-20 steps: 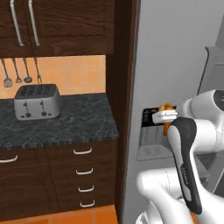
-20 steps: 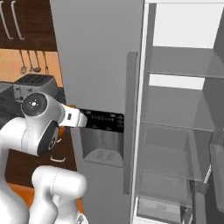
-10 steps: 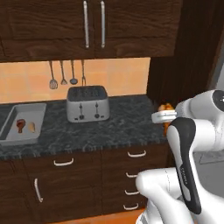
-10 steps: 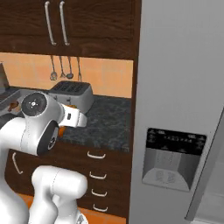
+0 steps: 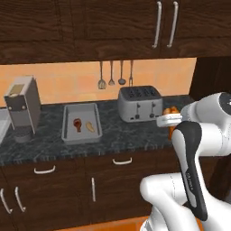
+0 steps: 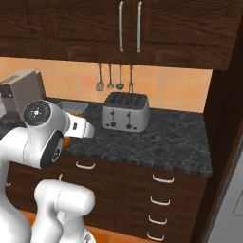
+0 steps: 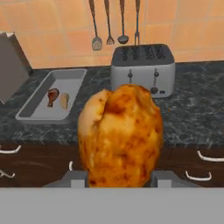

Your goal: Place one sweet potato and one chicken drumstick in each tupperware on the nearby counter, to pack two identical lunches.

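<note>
hand view, claw (image 7: pixel 119 175) grips chicken drumstick (image 7: pixel 120 135)

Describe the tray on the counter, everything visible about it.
The tupperware is a shallow light-grey rectangular tray with low sloped walls and rounded corners, lying flat on the dark marbled counter, left of the toaster. Inside lie a small drumstick and a tan sweet potato, side by side.

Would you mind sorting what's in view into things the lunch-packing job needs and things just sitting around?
Job:
- chicken drumstick, held in the gripper
- tupperware, already holding a drumstick and a sweet potato
- counter

Just there:
- toaster
- hanging utensils
- grey boxy appliance
</note>
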You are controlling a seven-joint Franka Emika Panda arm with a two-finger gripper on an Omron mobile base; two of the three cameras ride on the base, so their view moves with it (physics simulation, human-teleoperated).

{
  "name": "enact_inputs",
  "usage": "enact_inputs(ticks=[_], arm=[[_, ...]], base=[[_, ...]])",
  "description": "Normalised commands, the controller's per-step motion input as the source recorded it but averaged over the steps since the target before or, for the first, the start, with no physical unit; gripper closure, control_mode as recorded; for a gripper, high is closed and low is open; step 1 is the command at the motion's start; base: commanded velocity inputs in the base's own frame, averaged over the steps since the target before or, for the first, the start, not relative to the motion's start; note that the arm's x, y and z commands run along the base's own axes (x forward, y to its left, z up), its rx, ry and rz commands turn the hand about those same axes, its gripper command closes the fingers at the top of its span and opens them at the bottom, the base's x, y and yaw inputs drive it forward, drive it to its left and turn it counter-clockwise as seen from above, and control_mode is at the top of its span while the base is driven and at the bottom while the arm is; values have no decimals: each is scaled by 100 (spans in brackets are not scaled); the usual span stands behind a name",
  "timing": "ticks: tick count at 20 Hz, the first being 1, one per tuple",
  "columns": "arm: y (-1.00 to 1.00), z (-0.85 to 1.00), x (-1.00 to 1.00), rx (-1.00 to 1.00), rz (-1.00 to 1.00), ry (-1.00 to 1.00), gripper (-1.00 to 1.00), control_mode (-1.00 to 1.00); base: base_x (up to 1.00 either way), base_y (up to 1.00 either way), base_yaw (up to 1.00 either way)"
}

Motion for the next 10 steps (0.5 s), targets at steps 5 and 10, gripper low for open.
enact_inputs(ticks=[5,10], arm=[[0,0,0,0,0,0,100,100],[0,0,0,0,0,0,100,100]], base=[[11,100,0],[18,100,0]])
